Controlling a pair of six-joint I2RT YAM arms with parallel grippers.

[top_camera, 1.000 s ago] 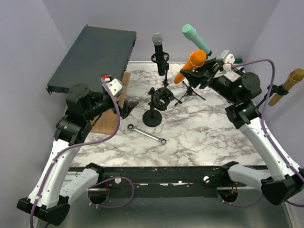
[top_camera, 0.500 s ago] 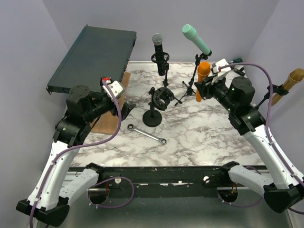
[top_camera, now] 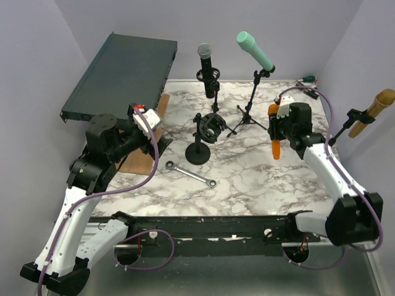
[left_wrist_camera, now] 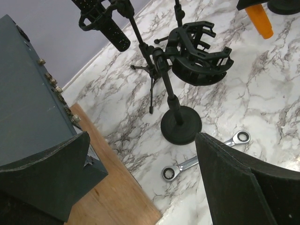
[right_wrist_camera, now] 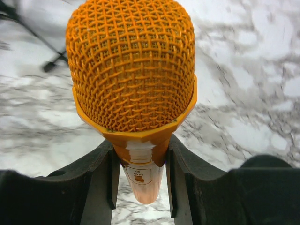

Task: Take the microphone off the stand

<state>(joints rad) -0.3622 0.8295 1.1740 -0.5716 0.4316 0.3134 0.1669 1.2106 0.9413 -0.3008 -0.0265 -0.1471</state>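
From above, my right hand (top_camera: 275,127) is over the right side of the tabletop (top_camera: 247,179), nearer the far edge than the near one. It pinches the orange microphone (top_camera: 276,148). The head is up by my hand and the thin end points down. I cannot tell if that end touches the tabletop. The round-foot stand (top_camera: 199,152) is in the middle, well apart from the microphone. A wrench (top_camera: 191,174) lies just in front of it. A teal microphone (top_camera: 254,50) sits on a three-leg stand (top_camera: 249,117) near the far edge, between the round-foot stand and my right hand. A black microphone (top_camera: 206,58) stands at the far edge. My left hand (top_camera: 155,140) is by the left edge, beside a dark box (top_camera: 120,74).

My left wrist camera shows the two fingers (left_wrist_camera: 47,173) of the left hand spread wide, touching nothing. Past them I see the round-foot stand (left_wrist_camera: 181,124) with its black clip (left_wrist_camera: 199,54) on top, the wrench (left_wrist_camera: 206,157), and the tip of the orange microphone (left_wrist_camera: 260,18) at the top edge.

My right wrist camera shows the orange microphone (right_wrist_camera: 131,65) close up. My fingers (right_wrist_camera: 84,187) press on both sides of its handle, just under the mesh head.
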